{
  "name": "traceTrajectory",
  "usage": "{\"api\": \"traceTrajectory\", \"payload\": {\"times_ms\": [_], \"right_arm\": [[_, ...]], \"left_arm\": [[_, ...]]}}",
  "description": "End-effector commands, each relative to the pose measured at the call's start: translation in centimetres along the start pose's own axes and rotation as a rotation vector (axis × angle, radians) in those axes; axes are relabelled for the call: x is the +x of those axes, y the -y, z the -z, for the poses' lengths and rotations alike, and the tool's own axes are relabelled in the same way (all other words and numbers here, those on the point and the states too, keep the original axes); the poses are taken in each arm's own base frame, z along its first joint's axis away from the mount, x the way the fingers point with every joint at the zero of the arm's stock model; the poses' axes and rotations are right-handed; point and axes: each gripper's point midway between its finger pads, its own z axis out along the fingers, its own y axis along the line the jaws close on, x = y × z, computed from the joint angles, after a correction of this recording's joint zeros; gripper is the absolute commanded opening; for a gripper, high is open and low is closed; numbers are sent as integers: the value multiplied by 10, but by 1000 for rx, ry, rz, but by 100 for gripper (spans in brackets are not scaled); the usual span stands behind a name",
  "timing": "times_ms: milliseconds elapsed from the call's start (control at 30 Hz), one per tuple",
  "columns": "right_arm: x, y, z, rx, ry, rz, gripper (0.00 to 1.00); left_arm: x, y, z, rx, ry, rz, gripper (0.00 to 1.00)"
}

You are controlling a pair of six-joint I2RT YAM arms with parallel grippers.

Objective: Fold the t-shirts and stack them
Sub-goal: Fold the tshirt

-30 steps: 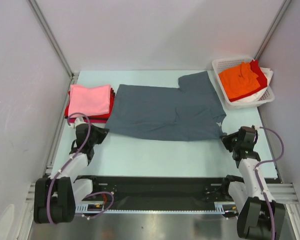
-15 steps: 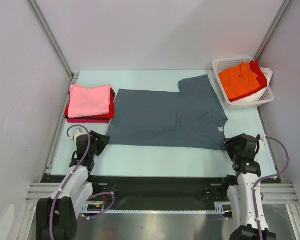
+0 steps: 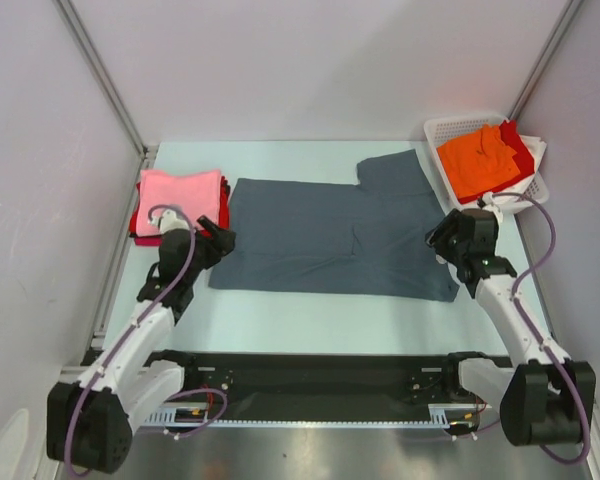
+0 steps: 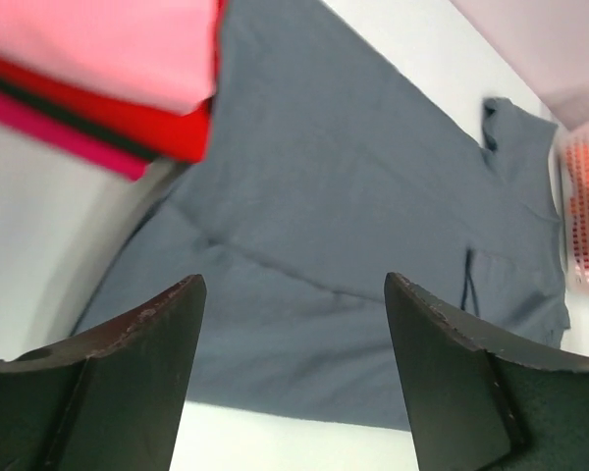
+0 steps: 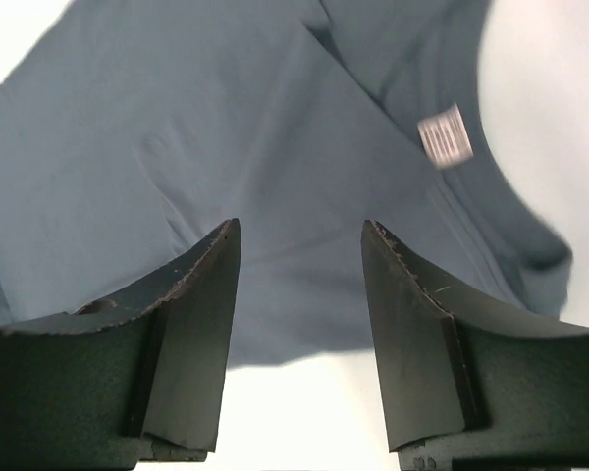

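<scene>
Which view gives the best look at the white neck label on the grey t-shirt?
Right wrist view: the white neck label sits close and unobstructed on the grey t-shirt, beyond the open right gripper. In the top external view that gripper appears to cover the collar area. The left wrist view shows the shirt's body, with no label discernible.

Mid-worktop (image 3: 310,310): slate blue-grey cotton t-shirt (image 3: 320,235), spread flat, one sleeve reaching toward the far right.

Just left of it: folded stack, with pink cotton tee (image 3: 178,195) on top, red cotton tee (image 4: 147,130) beneath, magenta cotton tee (image 4: 59,134) lower.

Far right corner: white plastic lattice basket (image 3: 435,130), holding orange cotton tee (image 3: 478,162) on top of a second red tee (image 3: 521,148).

Over the spread shirt's left edge, near the stack: left tool (image 3: 220,240).

Over its right edge, beside the neck label (image 5: 444,135): right tool (image 3: 437,240).
</scene>
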Motion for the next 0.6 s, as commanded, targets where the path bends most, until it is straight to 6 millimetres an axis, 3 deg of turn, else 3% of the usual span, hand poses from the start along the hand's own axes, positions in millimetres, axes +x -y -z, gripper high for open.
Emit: {"api": "traceTrajectory", "payload": {"times_ms": [0, 67, 100, 167, 233, 267, 300, 333, 367, 400, 467, 533, 567], "right_arm": [[-42, -32, -12, -72, 97, 85, 56], [-41, -35, -29, -59, 72, 118, 56], [-54, -44, -32, -64, 94, 123, 56], [-59, -45, -49, -35, 86, 144, 56], [-79, -60, -56, -53, 125, 154, 56], [-83, -61, -62, -42, 129, 172, 56], [-81, -59, -75, -17, 110, 182, 57], [-95, -70, -79, -30, 137, 187, 57], [-99, -72, -86, -27, 137, 207, 59], [-94, -70, -103, -9, 109, 222, 61], [-115, -89, -113, -29, 141, 231, 64], [-111, -92, -140, -27, 126, 290, 68], [-119, -112, -145, -76, 137, 327, 71]], "left_arm": [[-37, 46, -10, 88, 80, -84, 80], [-36, 49, -29, 68, 51, -89, 80], [-51, 62, -33, 82, 75, -90, 80], [-51, 61, -53, 45, 55, -97, 80], [-67, 74, -64, 49, 89, -106, 80], [-64, 69, -77, 22, 71, -108, 80], [-66, 72, -84, 18, 71, -112, 81], [-78, 84, -88, 33, 89, -112, 81], [-69, 77, -105, 4, 52, -115, 82], [-81, 89, -111, 15, 58, -113, 82], [-81, 91, -127, 15, 17, -108, 86], [-83, 94, -148, 12, 0, -104, 86], [-86, 96, -155, 14, 2, -102, 86]]}}
